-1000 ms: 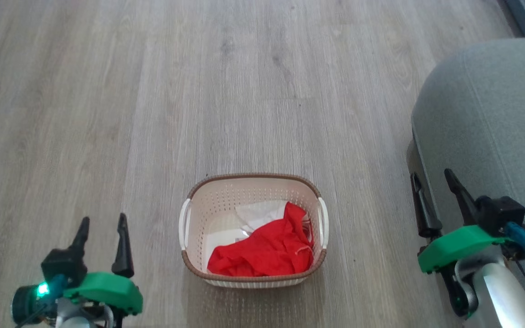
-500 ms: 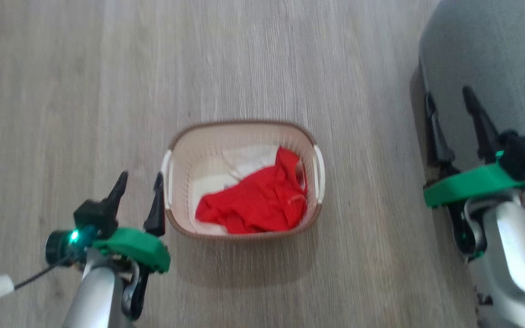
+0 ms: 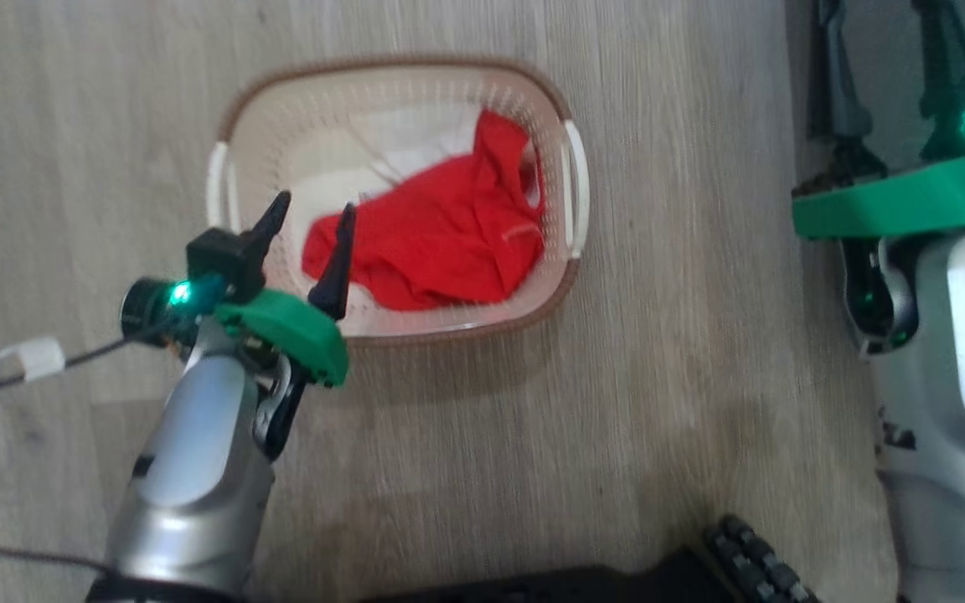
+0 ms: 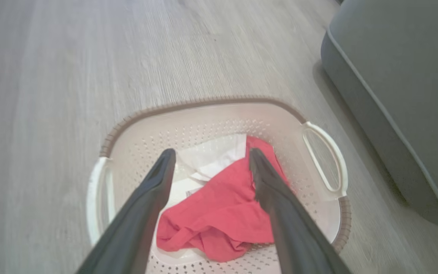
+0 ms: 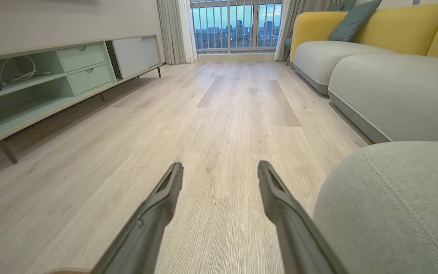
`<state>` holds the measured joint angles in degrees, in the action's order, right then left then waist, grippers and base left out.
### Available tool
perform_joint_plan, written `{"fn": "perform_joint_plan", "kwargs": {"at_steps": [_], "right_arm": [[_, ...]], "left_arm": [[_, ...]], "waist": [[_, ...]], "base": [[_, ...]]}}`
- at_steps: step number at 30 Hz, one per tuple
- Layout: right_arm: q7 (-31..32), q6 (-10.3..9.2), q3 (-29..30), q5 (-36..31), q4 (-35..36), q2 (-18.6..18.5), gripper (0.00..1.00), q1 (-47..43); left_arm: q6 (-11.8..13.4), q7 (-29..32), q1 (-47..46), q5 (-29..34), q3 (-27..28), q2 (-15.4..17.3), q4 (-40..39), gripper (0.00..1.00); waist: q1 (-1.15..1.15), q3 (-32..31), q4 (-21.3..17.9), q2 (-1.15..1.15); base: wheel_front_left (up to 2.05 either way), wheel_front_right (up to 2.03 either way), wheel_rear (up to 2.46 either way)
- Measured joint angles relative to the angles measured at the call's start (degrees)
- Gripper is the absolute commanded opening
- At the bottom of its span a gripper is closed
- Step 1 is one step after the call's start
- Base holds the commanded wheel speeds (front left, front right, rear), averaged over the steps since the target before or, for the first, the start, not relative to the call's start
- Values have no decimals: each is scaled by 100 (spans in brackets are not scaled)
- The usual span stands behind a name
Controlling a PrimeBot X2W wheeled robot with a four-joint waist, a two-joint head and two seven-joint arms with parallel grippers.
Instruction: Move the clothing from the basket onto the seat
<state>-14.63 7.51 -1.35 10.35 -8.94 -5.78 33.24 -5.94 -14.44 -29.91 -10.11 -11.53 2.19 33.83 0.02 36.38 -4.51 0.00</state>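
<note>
Hovering at the basket's (image 3: pixel 390 64) near-left rim, the left gripper (image 3: pixel 316 203) is spread wide, empty.
Red clothing (image 3: pixel 441 243) fills the basket's near-right corner, seemingly untouched; the right gripper (image 5: pixel 221 165) gapes beside the seat (image 5: pixel 394 205).

Head view steeply down on the basket (image 3: pixel 390 62) (left wrist's too, nearer); right wrist low along floor (image 5: pixel 222 114).

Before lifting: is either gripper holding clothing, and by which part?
Nothing is held. The left gripper hangs open over the red garment in the basket; the right gripper is open too.
</note>
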Motion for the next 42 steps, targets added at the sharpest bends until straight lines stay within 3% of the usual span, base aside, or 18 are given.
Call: {"fn": "perform_joint_plan", "kwargs": {"at_steps": [16,28,31,42], "right_arm": [[0,0,-114,-40,316,188,100,530],[0,0,-111,91,523,211,100,612],[0,0,-107,151,573,212,100,598],[0,0,-62,292,764,221,100,406]], "left_arm": [[-147,-1,-1775,460,-932,19,1933,100],[-32,66,-2854,1067,-1579,210,3565,100],[108,158,-3044,1217,-1723,237,3743,100],[151,413,-3305,1491,-2148,389,3965,100]], "waist": [[-1,1590,-562,0],[-2,2041,-998,0],[-2,2093,-1064,0],[-2,2222,-1186,0]], "base": [[0,0,0],[0,0,0],[0,0,0],[0,0,0]]}}
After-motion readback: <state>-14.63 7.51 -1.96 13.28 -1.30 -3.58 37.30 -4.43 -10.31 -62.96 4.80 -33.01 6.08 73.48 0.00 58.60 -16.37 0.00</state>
